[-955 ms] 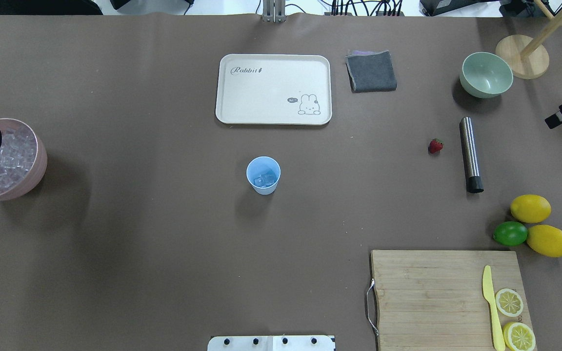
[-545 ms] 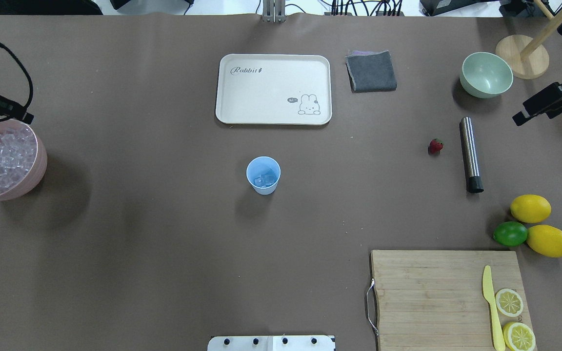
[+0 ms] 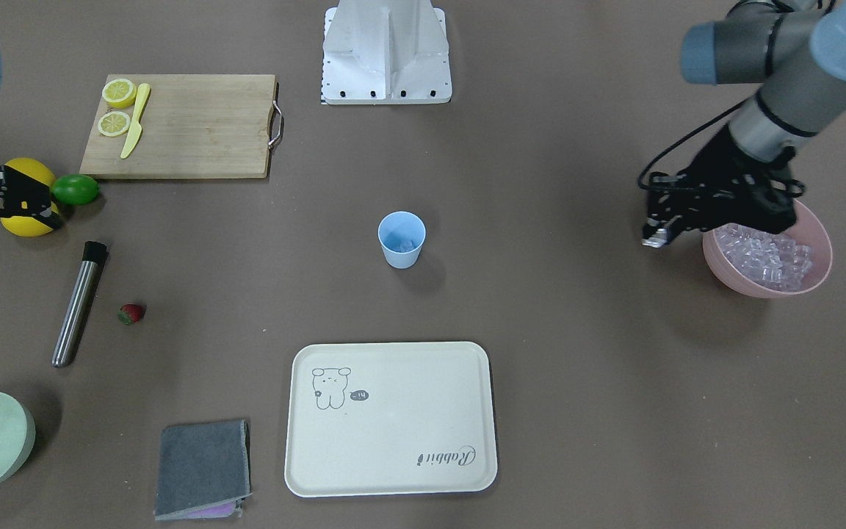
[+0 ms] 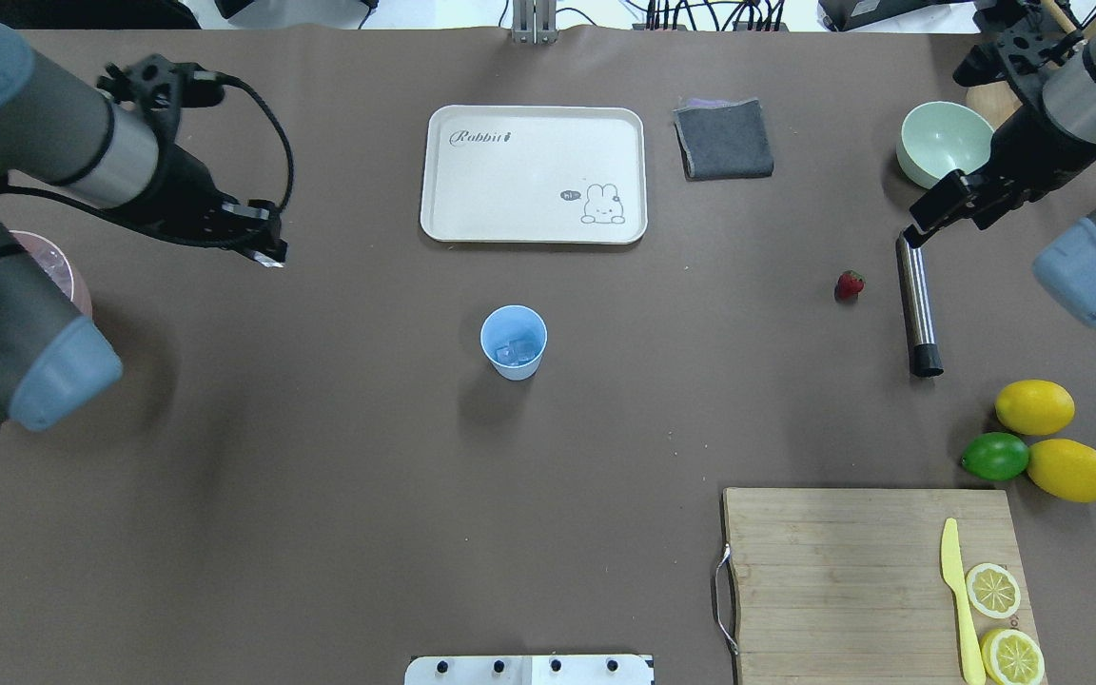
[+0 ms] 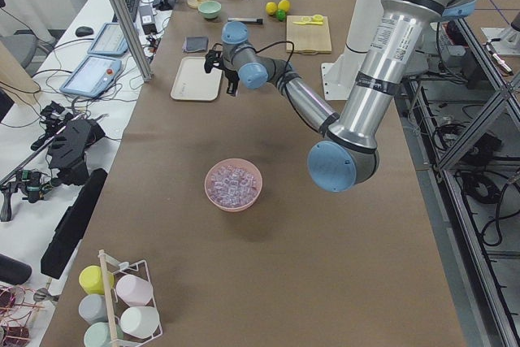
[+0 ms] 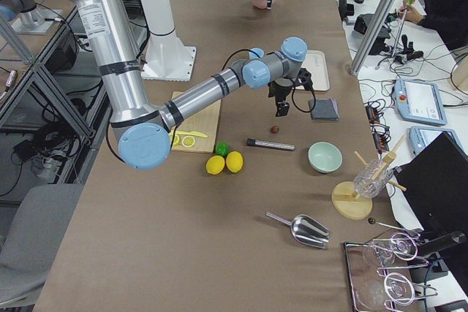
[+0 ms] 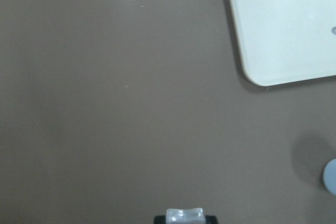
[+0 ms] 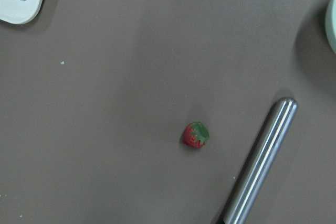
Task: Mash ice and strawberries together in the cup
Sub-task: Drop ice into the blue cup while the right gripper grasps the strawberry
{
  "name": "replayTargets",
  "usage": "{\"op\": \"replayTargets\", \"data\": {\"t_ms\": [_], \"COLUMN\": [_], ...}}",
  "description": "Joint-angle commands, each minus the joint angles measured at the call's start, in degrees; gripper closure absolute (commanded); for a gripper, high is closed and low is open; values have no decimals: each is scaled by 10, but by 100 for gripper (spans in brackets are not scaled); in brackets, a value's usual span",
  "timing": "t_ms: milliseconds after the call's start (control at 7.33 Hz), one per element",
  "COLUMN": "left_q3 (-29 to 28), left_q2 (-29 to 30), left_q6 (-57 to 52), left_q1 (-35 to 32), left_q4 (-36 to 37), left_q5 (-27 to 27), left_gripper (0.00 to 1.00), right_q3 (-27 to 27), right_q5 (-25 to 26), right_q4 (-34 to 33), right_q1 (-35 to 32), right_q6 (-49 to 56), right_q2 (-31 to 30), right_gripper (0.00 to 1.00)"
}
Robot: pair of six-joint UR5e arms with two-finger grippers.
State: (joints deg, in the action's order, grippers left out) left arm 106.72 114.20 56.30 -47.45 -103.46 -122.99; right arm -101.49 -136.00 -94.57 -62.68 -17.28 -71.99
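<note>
My left pincer (image 4: 267,252) is out over bare brown table (image 4: 320,476), clamped on one clear ice cube (image 7: 185,216). My wrist camera has it pinched between the two black tips at the very bottom of its view. The cream tray (image 4: 534,174) sits ahead and to the right of that pincer, its near left corner the closest part. The light-blue cup (image 4: 514,342) stands upright in the middle of the table, well apart from the pincer, and shows only as a sliver at the right edge of the wrist view. There is ice (image 4: 517,352) already in the bottom of that cup (a couple of cubes, as far as I can make out). The rest of the ice is heaped in the pink bowl (image 3: 753,283) on my left side, close under my forearm.

Over on the other side, my right pincer (image 4: 914,233) hangs above the far end of the steel rod (image 4: 916,304), which lies flat on the table. Its jaws are wide apart. The strawberry (image 4: 850,284) lies on the table just beside the rod, not touching it, near the middle of my right wrist view, green cap and all.
</note>
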Motion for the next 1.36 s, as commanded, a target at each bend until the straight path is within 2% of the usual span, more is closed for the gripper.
{"op": "replayTargets", "data": {"t_ms": [0, 273, 818, 955, 1091, 1227], "left_q3": [-2, -32, -133, -141, -145, -146], "left_q2": [64, 115, 194, 195, 197, 201], "left_q6": [103, 127, 124, 125, 125, 125], "left_q1": [89, 160, 169, 170, 178, 178], "left_q4": [12, 20, 14, 12, 12, 12], "left_q5": [63, 148, 161, 177, 194, 195], "left_gripper": [100, 100, 100, 96, 8, 2], "right_q3": [64, 97, 125, 145, 167, 171], "right_q5": [12, 37, 77, 79, 79, 80], "right_q4": [57, 92, 95, 122, 152, 156], "right_q1": [17, 33, 77, 84, 86, 89], "right_q6": [-4, -5, -42, -42, -42, -43], "right_q2": [22, 26, 49, 49, 49, 49], "right_gripper": [1, 1, 1, 1, 1, 2]}}
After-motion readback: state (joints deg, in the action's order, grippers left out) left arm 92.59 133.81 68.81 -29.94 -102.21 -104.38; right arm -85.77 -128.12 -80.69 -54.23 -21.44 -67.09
